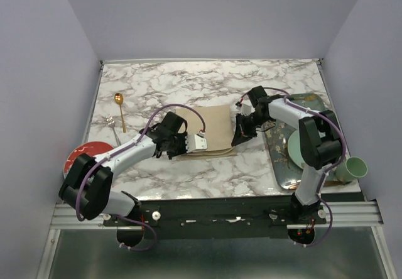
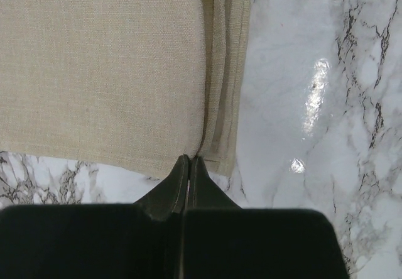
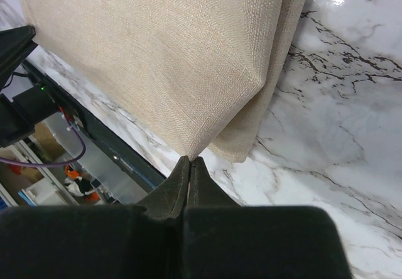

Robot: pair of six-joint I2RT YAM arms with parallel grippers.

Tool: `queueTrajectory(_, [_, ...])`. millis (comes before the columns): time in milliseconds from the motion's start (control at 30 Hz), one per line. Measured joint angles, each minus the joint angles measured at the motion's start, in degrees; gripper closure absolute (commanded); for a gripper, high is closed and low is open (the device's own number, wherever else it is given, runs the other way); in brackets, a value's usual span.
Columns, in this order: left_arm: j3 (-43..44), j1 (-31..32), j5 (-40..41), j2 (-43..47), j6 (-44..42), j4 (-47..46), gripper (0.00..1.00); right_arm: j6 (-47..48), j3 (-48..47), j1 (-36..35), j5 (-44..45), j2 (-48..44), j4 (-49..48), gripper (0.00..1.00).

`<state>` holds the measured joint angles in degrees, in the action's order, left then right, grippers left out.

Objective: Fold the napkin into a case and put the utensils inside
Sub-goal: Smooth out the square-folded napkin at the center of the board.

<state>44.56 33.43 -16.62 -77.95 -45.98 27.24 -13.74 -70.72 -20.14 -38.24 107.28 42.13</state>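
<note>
A marble-topped table (image 1: 188,78) carries the job, with the beige napkin (image 1: 213,125) lying at its centre, already doubled into a squarish pad and not yet the narrow case the task calls for. In the overhead view its stacked layers run nine to three, and the loose edges gather along one side.

Both arms meet at the cloth. The left gripper (image 2: 189,161) sits at the pad's eight o'clock corner with its jaws pressed together, and it appears to nip the near hem just where the top layer meets the layers under it. The right gripper (image 3: 190,161), at the four o'clock side, is likewise clamped tight and pinches the tip of a corner raised clear of the marble. The cloth spreads away from each pair of fingertips toward twelve in its own wrist view, and the next move is probably to let go of those pinched points and leave the pad as it lies.

The gold spoon (image 1: 119,106) and the fork (image 1: 112,125) lie well apart from the napkin, out at its nine o'clock, handles running roughly twelve to six. The left arm is clearly the nearer to them.
</note>
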Motion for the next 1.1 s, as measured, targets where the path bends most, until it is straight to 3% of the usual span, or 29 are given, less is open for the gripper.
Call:
queueTrajectory(133, [-0.2, 0.1, -0.3, -1.7, 0.2, -0.4, 0.98, 0.3, 0.0, 0.0, 0.1, 1.3, -0.1, 0.91])
queueTrajectory(200, [-0.5, 0.1, -0.3, -2.6, 0.5, -1.0, 0.85, 0.4, 0.0, 0.0, 0.3, 2.4, -0.1, 0.81])
queueTrajectory(233, [-0.7, 0.1, -0.3, -3.0, 0.7, -1.3, 0.72, 0.5, 0.0, 0.0, 0.5, 3.0, -0.1, 0.74])
queueTrajectory(300, [-0.8, 0.1, -0.3, -3.5, 1.3, -1.7, 0.61, 0.7, 0.0, 0.0, 0.7, 3.5, -0.1, 0.63])
queueTrajectory(333, [-0.8, 0.1, -0.3, -3.6, 1.7, -1.8, 0.52, 1.1, 0.0, 0.0, 0.8, 3.6, 0.1, 0.51])
queueTrajectory(400, [-0.8, 0.1, -0.3, -3.5, 2.3, -1.6, 0.40, 1.5, -0.2, 0.0, 0.8, 3.6, 0.7, 0.42])
queueTrajectory(433, [-0.8, 0.0, -0.3, -3.0, 2.7, -1.4, 0.29, 2.3, -0.5, 0.0, 0.7, 3.5, 1.5, 0.31])
queueTrajectory(500, [-0.9, -0.5, -0.5, -1.2, 3.6, -0.5, 0.19, 3.4, -1.4, 0.0, -0.2, 2.5, 3.2, 0.19])
queueTrajectory(533, [-0.8, -1.0, -0.9, 0.9, 4.5, 0.0, 0.11, 4.4, -1.8, 0.0, -0.6, 1.7, 3.8, 0.07])
queueTrajectory(567, [-0.5, -1.9, -1.2, 3.5, 5.8, 0.6, 0.02, 5.7, -2.5, 0.0, -1.5, 0.1, 4.7, 0.01])
queueTrajectory(700, [8.1, -7.2, -4.9, 7.3, 12.2, 4.0, 0.01, 11.4, -8.0, 0.0, -3.6, -8.5, 6.1, 0.00])
queueTrajectory(867, [20.2, -15.4, -9.1, 7.3, 23.5, 0.5, 0.01, 17.2, -22.3, 0.0, -4.4, -12.5, 3.6, 0.00])
queueTrajectory(1100, [23.9, -16.9, -7.3, 3.1, 39.0, -18.2, 0.01, 13.2, -33.6, 0.0, -2.1, -7.6, -11.5, 0.00])
